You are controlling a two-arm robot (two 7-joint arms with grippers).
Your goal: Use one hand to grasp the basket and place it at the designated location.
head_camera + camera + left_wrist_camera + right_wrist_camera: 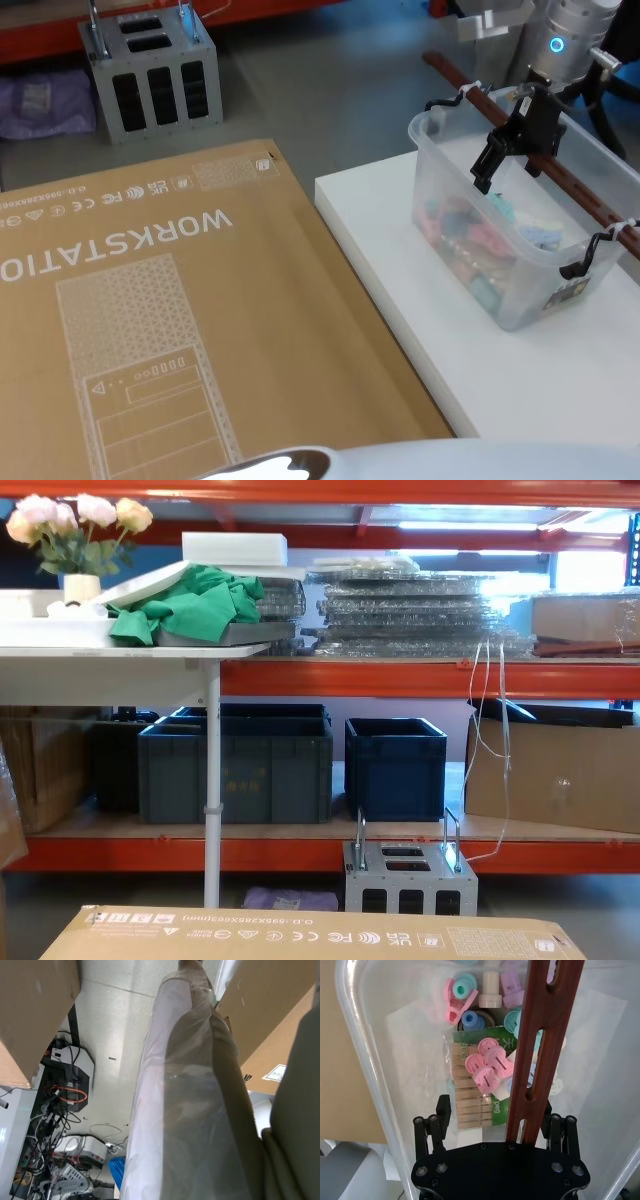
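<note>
In the head view, the basket (436, 180) is sitting on the white desk (400, 270), on the robot's right side. Its long red-brown handle (580, 190) is lying across the top of the basket. The right gripper (510, 160) is hanging just over the handle, closer to the far end. It is on a silver arm (575, 25) with a blue ring light (557, 44). A big cardboard box (150, 330) is lying just beside the desk, on the left. A small grey metal box (150, 75) is standing on the floor behind it.

In the left wrist view, something wrapped in clear plastic (190, 1100) is stretching across. Brown boxes are showing on both sides of it, and cables (60, 1100) are lying on the floor.

In the right wrist view, the fingers (443, 1112) are standing apart, one on each side of the handle. The handle is running between them, and they are not squeezing it. Under the handle, pink, blue and purple plastic clips (487, 1062) are lying in the basket. A pack of wooden pegs (470, 1105) is lying with them.

In the chest view, dark blue crates (235, 760) are sitting on a low orange shelf (420, 677). The grey metal box is standing in front of them, and the top of the cardboard box is showing at the bottom. Flowers (75, 520) and a green cloth (190, 605) are resting on a tall desk (110, 652) on the left.
</note>
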